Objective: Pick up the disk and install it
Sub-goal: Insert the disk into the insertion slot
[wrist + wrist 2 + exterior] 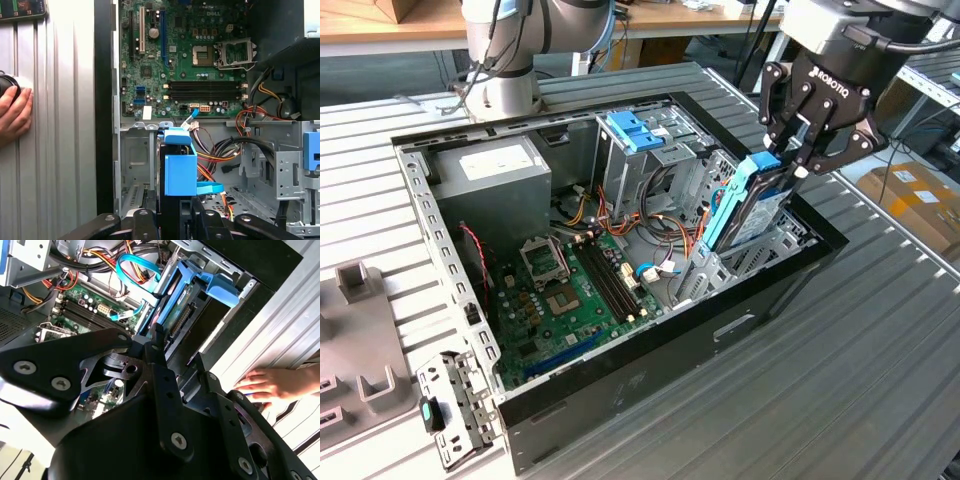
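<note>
Fingers of my black gripper [788,160] pinch the top of the flat rectangular disk [760,205] in its light-blue plastic rail, held on edge (slightly tilted), lower end at the grey metal drive bay [788,238] in the open black computer case [650,385]; beyond, the green motherboard [570,290].

Disk [755,210], lower end: sunk out of sight in case [650,385] bay, 3 o'clock in exterior view. Robot arm base [505,60]: cropped at 12 o'clock. Grey fixture [350,340]: cropped at 9 o'clock. Hand [12,112]: cut at wrist by frame edge, first wrist view.
</note>
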